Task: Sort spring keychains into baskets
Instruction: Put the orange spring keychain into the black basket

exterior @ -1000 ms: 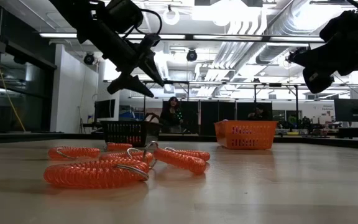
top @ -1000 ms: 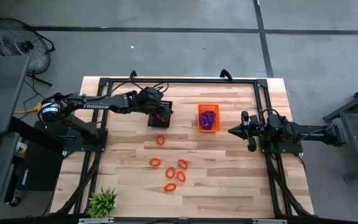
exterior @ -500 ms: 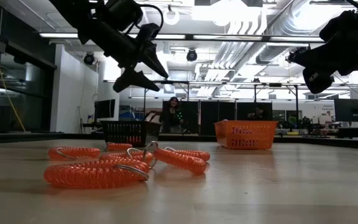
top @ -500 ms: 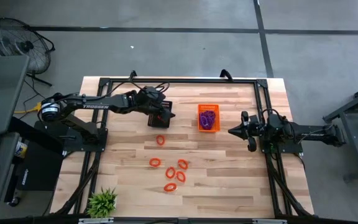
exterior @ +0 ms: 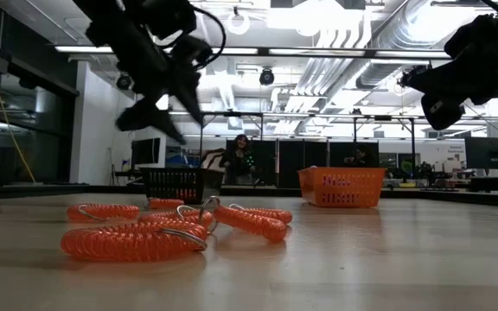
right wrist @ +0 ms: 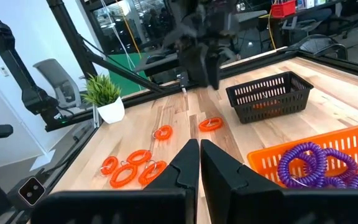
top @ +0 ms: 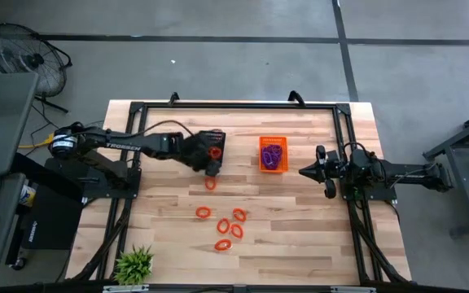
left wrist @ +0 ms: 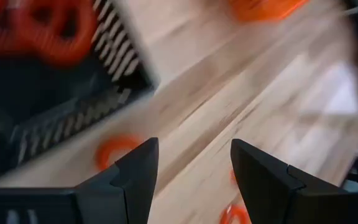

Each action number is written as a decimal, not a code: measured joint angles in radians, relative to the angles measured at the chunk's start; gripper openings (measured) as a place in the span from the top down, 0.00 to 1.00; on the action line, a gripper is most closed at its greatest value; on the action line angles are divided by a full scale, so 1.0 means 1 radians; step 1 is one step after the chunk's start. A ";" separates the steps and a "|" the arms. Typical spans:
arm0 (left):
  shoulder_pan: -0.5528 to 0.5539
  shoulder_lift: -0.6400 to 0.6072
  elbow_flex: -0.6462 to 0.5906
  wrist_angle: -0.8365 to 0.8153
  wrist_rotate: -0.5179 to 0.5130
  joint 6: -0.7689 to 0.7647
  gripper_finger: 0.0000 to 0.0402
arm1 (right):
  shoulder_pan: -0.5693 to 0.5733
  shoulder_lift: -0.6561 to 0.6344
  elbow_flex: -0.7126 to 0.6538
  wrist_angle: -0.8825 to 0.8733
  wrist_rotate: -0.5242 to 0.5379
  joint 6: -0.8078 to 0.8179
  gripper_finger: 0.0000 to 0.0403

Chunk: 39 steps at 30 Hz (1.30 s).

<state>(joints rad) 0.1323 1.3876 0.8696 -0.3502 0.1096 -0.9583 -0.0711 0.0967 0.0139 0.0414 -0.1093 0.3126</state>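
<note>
Left gripper (top: 211, 168): fingers (left wrist: 134, 171) spread wide, nothing between them, bare wood showing in the gap. Hovering above the table (top: 300, 244) just off the near edge of the black basket (top: 212, 143), arm reaching in from the left side. Right gripper (top: 303, 172): fingers (right wrist: 188, 165) pressed together, nothing held; arm stretched level above the right side of the table, tip pointing toward the orange basket (top: 273, 154) (close beside it, not touching).

Orange-red keychains inside the black basket (left wrist: 39, 25). Purple keychains (right wrist: 316, 165) piled in the orange basket. One orange-red loop (top: 210, 184) on the wood just below the left gripper; five more (top: 226, 228) clustered nearer the front edge, well apart from both baskets.
</note>
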 joint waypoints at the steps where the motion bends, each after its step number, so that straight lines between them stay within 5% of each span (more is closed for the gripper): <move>1: -0.018 0.000 0.000 -0.029 -0.015 -0.038 0.50 | 0.000 0.000 0.000 0.000 0.000 0.000 0.97; 11: -0.154 0.001 0.000 -0.226 -0.211 -0.330 0.50 | 0.000 0.000 0.000 0.000 0.000 0.000 0.97; 39: -0.158 0.250 0.001 -0.113 -0.277 -0.293 0.50 | 0.000 0.000 0.000 0.000 0.001 0.000 0.97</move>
<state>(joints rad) -0.0257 1.6372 0.8703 -0.4635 -0.1670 -1.2512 -0.0714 0.0971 0.0139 0.0416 -0.1081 0.3124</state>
